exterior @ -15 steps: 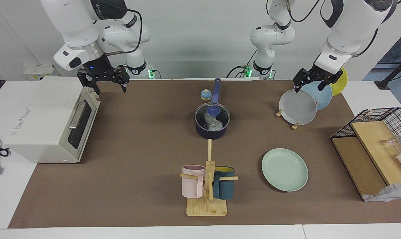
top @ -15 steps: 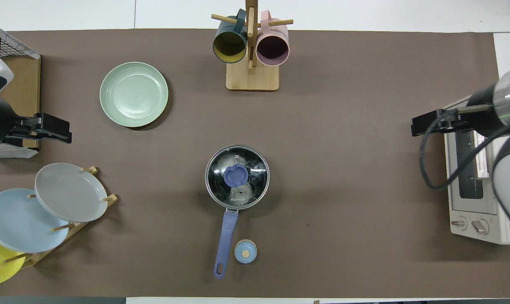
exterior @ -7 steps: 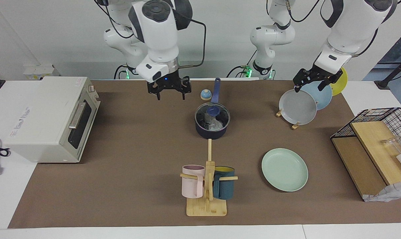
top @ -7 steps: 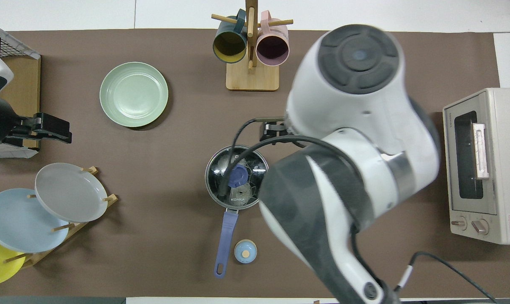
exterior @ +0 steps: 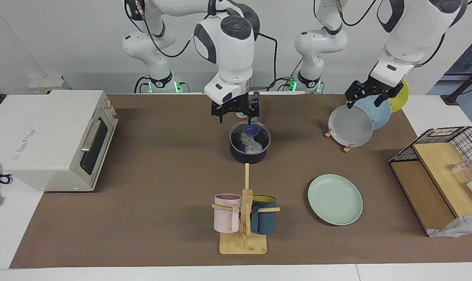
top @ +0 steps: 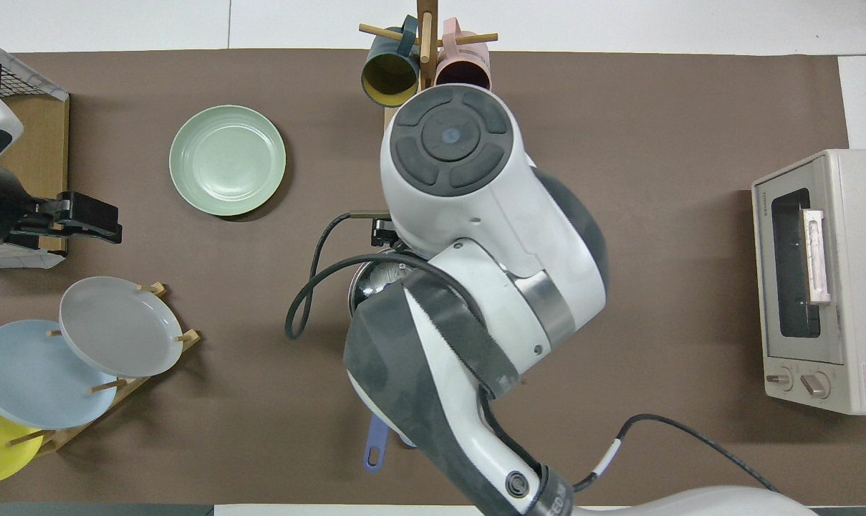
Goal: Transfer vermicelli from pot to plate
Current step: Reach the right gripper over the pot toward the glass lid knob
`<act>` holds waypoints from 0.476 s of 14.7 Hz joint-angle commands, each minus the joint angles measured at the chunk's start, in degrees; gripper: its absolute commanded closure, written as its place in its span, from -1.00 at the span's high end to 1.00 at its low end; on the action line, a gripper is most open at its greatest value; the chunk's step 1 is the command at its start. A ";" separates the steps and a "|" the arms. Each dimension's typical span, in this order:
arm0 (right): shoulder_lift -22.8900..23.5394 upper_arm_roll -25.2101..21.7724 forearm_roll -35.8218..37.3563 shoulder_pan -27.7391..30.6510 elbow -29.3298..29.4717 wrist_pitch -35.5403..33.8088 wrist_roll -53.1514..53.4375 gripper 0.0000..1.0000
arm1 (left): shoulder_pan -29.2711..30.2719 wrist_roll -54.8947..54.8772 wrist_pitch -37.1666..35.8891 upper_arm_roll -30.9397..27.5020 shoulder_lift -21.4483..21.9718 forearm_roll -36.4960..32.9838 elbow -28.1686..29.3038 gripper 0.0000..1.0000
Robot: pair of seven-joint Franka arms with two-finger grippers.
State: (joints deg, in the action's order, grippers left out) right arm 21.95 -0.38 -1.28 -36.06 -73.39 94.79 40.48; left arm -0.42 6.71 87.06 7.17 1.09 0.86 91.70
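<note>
The navy pot [exterior: 250,153] stands mid-table with its glass lid [exterior: 259,136] on; the lid's blue knob [exterior: 252,130] is on top. The whitish vermicelli [exterior: 249,145] shows through the lid. My right gripper [exterior: 236,118] is open and empty, hovering well above the lid's edge nearest the mug tree. In the overhead view my right arm covers most of the pot; only a bit of rim [top: 361,287] and the handle's end [top: 374,450] show. The mint-green plate [exterior: 335,199] [top: 227,160] lies empty toward the left arm's end. My left gripper [exterior: 365,100] [top: 89,223] waits open beside the plate rack.
A plate rack [exterior: 347,147] holds grey, light-blue and yellow plates. A toaster oven [exterior: 60,140] stands at the right arm's end. A mug tree [exterior: 243,218] with two mugs stands farther from the robots than the pot. A wire basket [exterior: 442,136] and boards are at the left arm's end.
My right arm has swung from beside the toaster oven across the table to above the pot. The left arm, pot and plate have not moved.
</note>
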 commanded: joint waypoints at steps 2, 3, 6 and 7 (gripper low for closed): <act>2.22 0.47 0.67 -1.64 0.19 4.07 1.89 1.00 | 0.86 -0.30 0.48 0.39 1.29 0.81 1.20 1.00; 2.05 0.47 0.75 -2.60 -2.95 5.83 1.97 1.00 | 0.86 -0.30 0.57 0.39 1.29 0.81 1.20 1.00; 0.47 0.47 0.84 -3.22 -7.54 8.66 1.98 1.00 | 0.86 -0.30 0.31 0.39 1.29 0.81 1.20 1.00; -0.23 0.47 0.76 -3.74 -9.56 10.49 1.98 1.00 | 0.86 -0.30 0.39 0.39 1.29 0.81 1.20 1.00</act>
State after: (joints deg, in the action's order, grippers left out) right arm 24.21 -0.22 -1.06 -39.39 -78.27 102.25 41.47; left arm -0.42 6.71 87.06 7.17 1.09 0.86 91.70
